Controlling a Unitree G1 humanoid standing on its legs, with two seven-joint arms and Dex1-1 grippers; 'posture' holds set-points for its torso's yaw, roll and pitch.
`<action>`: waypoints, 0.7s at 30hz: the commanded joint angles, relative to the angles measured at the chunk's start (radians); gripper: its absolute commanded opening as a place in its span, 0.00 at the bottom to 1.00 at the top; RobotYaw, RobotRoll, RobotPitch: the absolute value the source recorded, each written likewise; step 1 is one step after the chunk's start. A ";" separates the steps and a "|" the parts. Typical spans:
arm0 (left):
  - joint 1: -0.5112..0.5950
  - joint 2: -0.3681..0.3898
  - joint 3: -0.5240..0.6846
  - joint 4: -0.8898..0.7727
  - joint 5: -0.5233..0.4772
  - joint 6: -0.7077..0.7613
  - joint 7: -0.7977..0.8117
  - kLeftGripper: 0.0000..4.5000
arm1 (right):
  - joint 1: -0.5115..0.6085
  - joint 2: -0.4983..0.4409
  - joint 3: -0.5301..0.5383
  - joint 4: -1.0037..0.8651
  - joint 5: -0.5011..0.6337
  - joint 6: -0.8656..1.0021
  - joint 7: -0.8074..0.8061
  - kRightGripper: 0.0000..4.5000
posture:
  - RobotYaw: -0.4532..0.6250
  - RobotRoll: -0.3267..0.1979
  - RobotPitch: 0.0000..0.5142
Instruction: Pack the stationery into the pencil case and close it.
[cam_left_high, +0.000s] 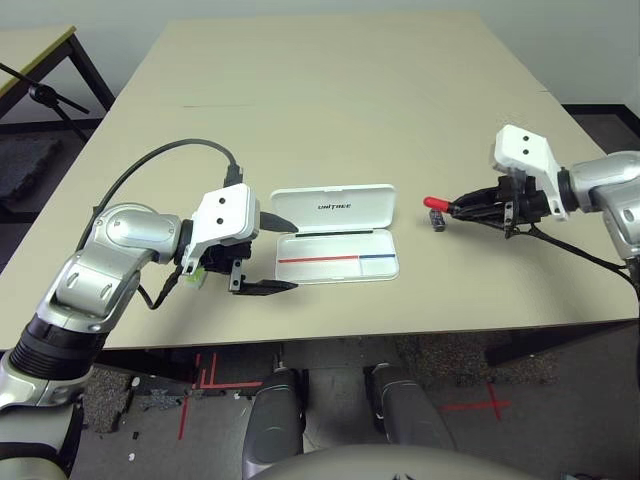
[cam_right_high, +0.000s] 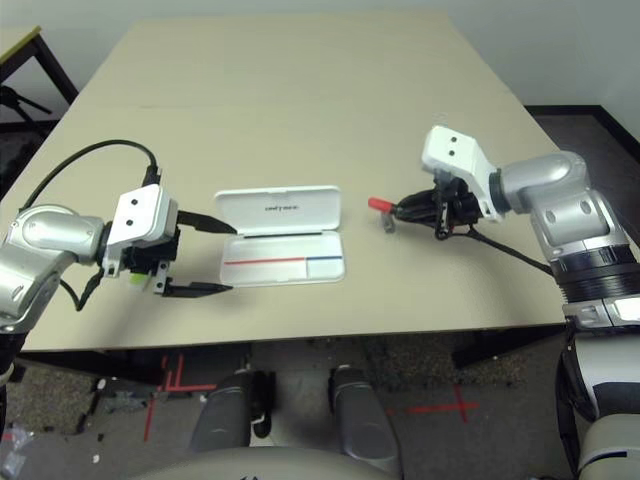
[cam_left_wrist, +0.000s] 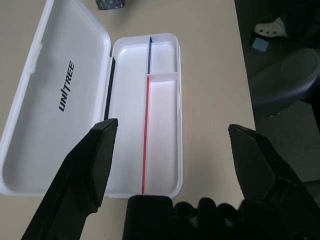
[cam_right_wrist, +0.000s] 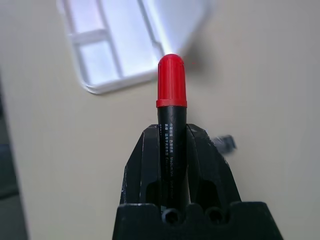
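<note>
Left eye view: table (cam_left_high: 330, 90); pencil case (cam_left_high: 335, 235), open, empty. Left gripper (cam_left_high: 275, 255) spread beside it. Right gripper (cam_left_high: 470, 208) pinching marker (cam_left_high: 437, 204) aloft. Dark block (cam_left_high: 437, 223) unpacked. Packing barely begun; closing remains.

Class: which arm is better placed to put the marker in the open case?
Right: its gripper is shut on the marker, aimed at the case. The left gripper is open, empty.
</note>
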 joint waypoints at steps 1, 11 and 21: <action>0.025 0.019 0.002 -0.009 0.011 -0.004 0.002 1.00 | 0.004 -0.008 0.028 -0.099 0.034 0.055 0.049 0.11 | 0.40 0.62 0.22; 0.026 0.015 -0.004 -0.010 0.021 -0.004 0.006 1.00 | -0.060 0.122 0.137 -0.223 -0.024 0.127 -0.053 0.11 | 0.41 0.62 0.21; 0.011 0.009 -0.015 -0.049 0.021 0.039 0.029 1.00 | -0.177 0.308 0.209 -0.192 -0.040 0.186 -0.145 0.11 | 0.43 0.62 0.20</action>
